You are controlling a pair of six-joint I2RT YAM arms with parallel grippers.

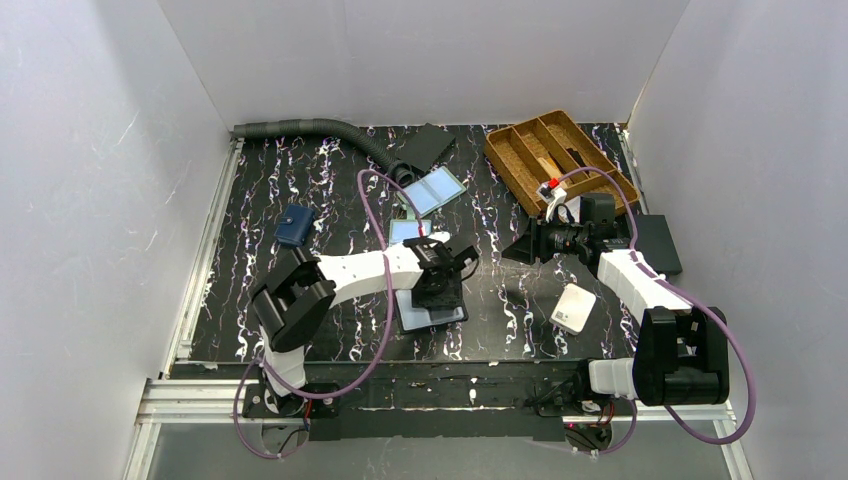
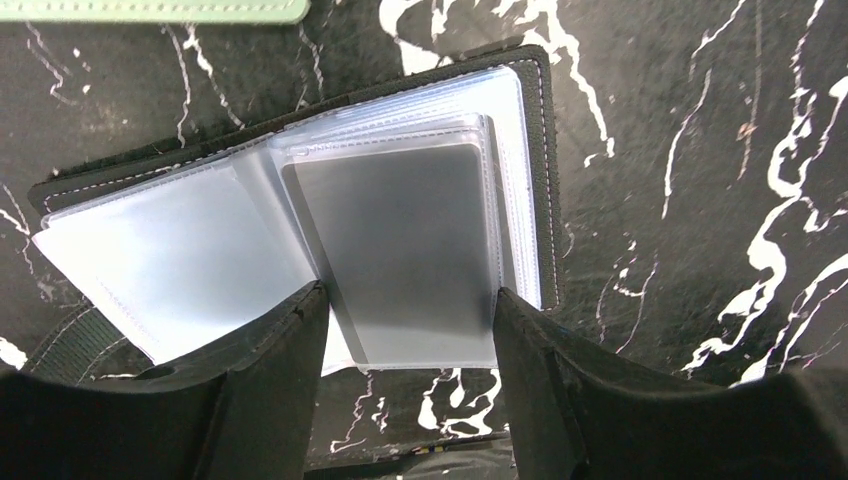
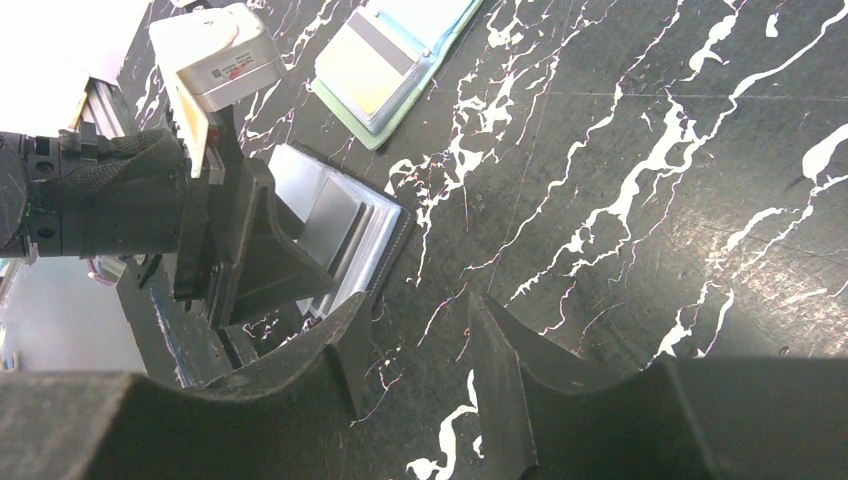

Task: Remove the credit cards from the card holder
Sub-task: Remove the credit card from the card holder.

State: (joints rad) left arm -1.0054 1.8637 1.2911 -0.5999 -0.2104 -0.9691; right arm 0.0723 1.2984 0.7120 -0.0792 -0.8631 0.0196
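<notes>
The grey-green card holder lies open on the table, showing pale, clear sleeves. In the top view it is partly hidden behind my left arm. Only its pale edge shows in the left wrist view. My left gripper is open, low over a black-edged booklet of clear sleeves with a black-grey card in the top sleeve. Its jaws stand either side of that sleeve's near edge. My right gripper is open and empty over bare table, right of the booklet.
A bifold with pale blue panels lies behind the holder. A navy wallet is at the left, a white square box at the front right, a wooden divided tray at the back right, and a grey hose along the back.
</notes>
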